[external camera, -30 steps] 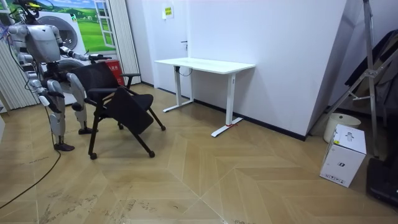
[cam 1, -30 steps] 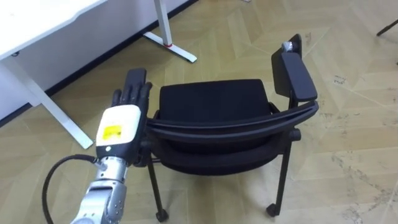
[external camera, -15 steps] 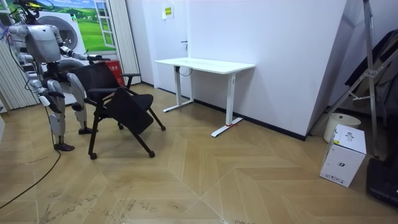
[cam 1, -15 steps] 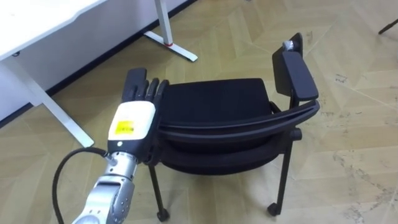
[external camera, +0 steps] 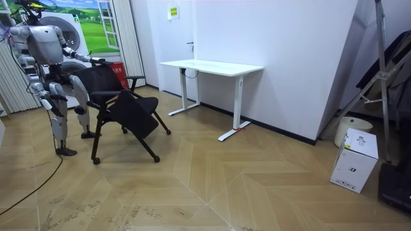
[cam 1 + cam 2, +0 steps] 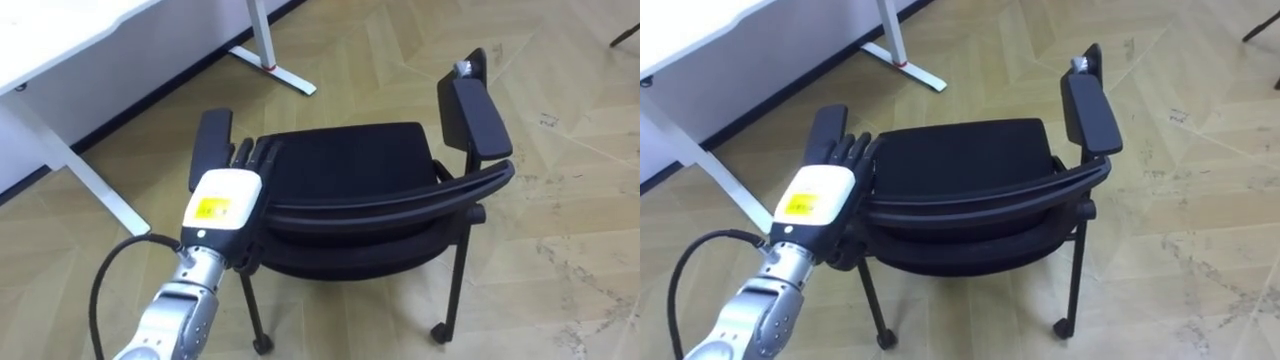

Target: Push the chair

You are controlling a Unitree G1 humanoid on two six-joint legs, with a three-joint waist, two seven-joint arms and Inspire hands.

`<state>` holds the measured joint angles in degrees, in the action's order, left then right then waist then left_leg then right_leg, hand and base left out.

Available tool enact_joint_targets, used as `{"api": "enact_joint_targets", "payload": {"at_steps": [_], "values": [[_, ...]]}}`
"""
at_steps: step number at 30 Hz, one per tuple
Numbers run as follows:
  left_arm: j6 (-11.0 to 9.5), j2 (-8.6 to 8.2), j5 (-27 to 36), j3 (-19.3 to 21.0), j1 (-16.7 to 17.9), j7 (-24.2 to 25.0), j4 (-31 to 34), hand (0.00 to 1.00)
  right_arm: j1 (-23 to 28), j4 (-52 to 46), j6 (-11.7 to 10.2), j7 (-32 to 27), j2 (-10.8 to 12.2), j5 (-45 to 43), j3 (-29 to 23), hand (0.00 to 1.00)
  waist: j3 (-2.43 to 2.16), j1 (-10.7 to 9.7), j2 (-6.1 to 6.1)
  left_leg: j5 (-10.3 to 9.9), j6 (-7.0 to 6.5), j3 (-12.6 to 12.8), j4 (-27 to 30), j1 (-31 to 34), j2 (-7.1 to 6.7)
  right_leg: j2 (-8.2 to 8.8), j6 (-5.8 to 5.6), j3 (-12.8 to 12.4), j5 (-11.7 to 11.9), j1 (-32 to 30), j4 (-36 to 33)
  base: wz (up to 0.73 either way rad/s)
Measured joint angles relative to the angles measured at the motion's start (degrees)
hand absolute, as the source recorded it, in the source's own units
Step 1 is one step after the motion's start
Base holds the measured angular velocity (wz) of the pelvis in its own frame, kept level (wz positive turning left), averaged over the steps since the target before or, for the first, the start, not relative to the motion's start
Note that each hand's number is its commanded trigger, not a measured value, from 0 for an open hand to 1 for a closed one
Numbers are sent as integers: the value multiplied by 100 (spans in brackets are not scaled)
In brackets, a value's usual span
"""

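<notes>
Left eye view: black padded chair with armrests [image 6: 345, 160] sits centre, just in front of the robot, backrest nearest it, on light herringbone wood floor [image 6: 560, 200]. Left hand [image 6: 225, 195] lies flat on the left end of the backrest, fingers [image 6: 258, 155] straight and relaxed, reaching onto the seat edge and gripping nothing. White desk with white metal legs [image 6: 60, 40] is far left. Room view: robot stands at the room view's left behind the chair, left arm out to it; right hand [image 5: 42, 97] hangs at its side, fingers too small to tell. White cardboard box [image 5: 354, 168] on the floor far right, closed, contents hidden. Right eye view: small black castor [image 6: 1061, 327] under the chair's near right leg rests on the floor.
</notes>
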<state>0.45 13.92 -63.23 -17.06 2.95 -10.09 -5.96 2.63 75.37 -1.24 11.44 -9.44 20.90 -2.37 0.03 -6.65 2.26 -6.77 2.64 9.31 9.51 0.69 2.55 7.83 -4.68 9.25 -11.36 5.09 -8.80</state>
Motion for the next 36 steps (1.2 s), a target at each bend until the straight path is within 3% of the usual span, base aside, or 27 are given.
{"api": "enact_joint_targets", "payload": {"at_steps": [4, 16, 24, 25, 27, 36], "values": [[93, 25, -4, 0, -2, 98, -1, 0, -17, 28, 6, 40, 3, 29, 9, 0, -1, -103, 7, -1, -1, -1, 0, -9, 0, 0, 1, -9, 1, -2, -17, 0], [335, 14, -177, -238, -8, 301, 27, 0, -84, 55, 3, 60, -6, 156, 20, 0, 19, -151, 121, -7, -7, 23, 0, -18, 0, -4, -12, -65, 18, -12, 9, -1], [561, -32, -395, -353, -6, 300, 21, 0, -114, 57, 8, 45, -2, 137, 114, 0, 29, -147, 103, -6, -7, 89, 0, -34, -2, 1, -13, -117, 17, -26, 15, -2], [583, -46, -397, -341, -3, 305, 3, 12, -112, 49, 11, 47, 1, 130, 114, 0, 30, -148, 97, -6, -7, 99, 0, -37, -2, 4, -14, -127, 17, -28, 13, -7], [589, -63, -471, -338, -6, 284, -31, 98, -116, 44, 16, 47, 16, 129, 114, 0, 36, -154, 75, -6, -7, 106, 1, -36, -2, 4, -15, -128, 16, -33, 15, -2], [766, -118, -617, -356, 5, 350, -101, 100, -127, -2, 200, 41, 9, 128, 111, 0, 13, -150, 19, -6, -7, 173, -9, -107, -2, 8, -19, -198, 19, -2, -7, -3]]}}
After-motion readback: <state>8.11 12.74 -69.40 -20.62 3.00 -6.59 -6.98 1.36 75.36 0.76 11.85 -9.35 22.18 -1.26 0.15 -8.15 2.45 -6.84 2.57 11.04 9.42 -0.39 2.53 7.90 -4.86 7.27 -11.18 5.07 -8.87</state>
